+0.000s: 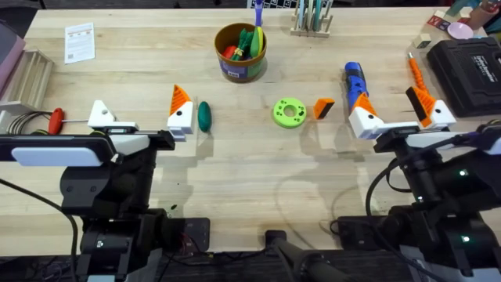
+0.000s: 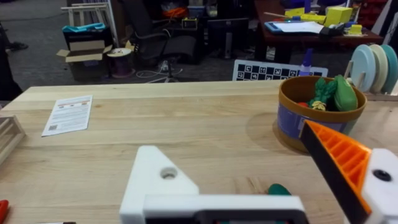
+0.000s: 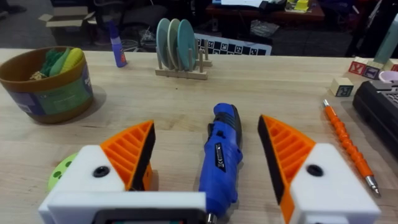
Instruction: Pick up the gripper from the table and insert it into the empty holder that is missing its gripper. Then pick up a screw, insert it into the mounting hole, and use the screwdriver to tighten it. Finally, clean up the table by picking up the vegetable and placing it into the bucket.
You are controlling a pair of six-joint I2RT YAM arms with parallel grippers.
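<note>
Right end effector (image 3: 208, 165) open astride blue screwdriver (image 3: 221, 155), orange gripper (image 1: 323, 108) just beside

The overhead cam is sitting above the arm bases, looking down and forward across the whole table (image 1: 258, 168). Each wrist cam is riding low, close to the wood, facing toward the far edge and the room behind. Both wrist views are catching the bucket (image 2: 320, 118) (image 3: 46, 84) (image 1: 240, 53), so that's the overlap; the right one is also looking along the screwdriver (image 3: 221, 155) (image 1: 355, 78).
</note>
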